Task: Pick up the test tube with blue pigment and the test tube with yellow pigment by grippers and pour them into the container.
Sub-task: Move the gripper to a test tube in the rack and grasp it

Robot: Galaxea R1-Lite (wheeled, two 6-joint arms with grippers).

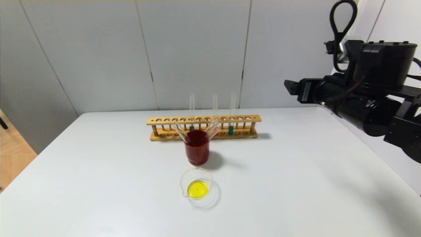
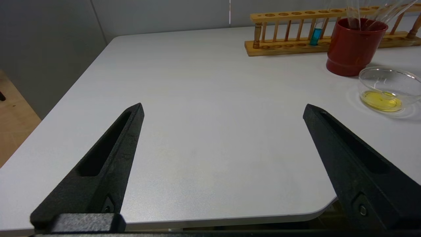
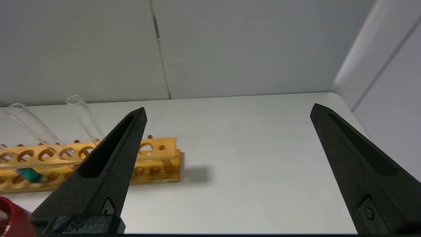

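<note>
- Test tube with blue pigment (image 1: 231, 113): upright in the wooden tube rack (image 1: 204, 127), toward its right end; teal liquid at the bottom.
- Second tube (image 1: 191, 112), darker blue: upright in the rack, left of centre.
- Container (image 1: 196, 183): glass dish holding yellow liquid, in front of the red cup (image 1: 197, 146).
- Red cup: holds empty tubes leaning outward.
- Right gripper (image 3: 227, 112): raised at the table's right side, fingers spread, empty.
- Left gripper (image 2: 223, 108): above the white table (image 1: 98, 171) near its front-left edge, fingers spread, empty.
- Readable writing: none.
</note>
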